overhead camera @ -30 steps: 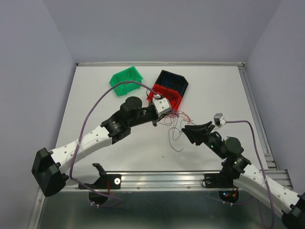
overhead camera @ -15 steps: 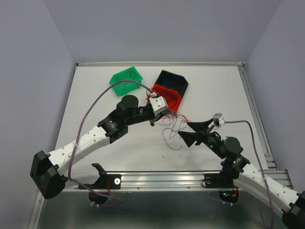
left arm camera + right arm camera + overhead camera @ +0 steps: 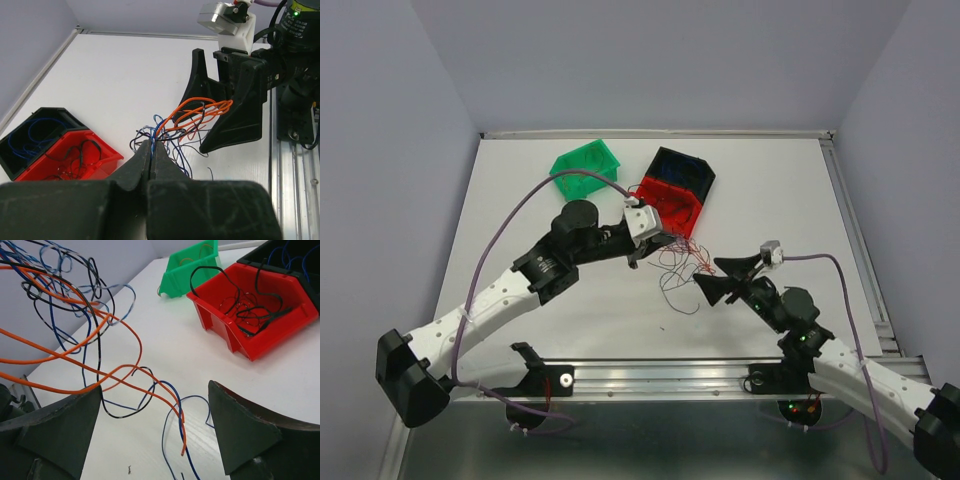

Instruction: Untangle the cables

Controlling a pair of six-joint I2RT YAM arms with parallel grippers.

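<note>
White surface [image 3: 770, 200] is lying bare toward its right and near edges. Left end effector [image 3: 151, 150] is pinching the cables [image 3: 192, 112] (a loose tangle) mid-surface, near the red bin [image 3: 670, 207]. Right end effector [image 3: 706, 273] is gaping wide just beside them.

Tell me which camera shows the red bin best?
The right wrist view: the red bin sits close, black wires lying inside. Left wrist shows it smaller, lower left; from the top it is tiny, contents unreadable.
</note>
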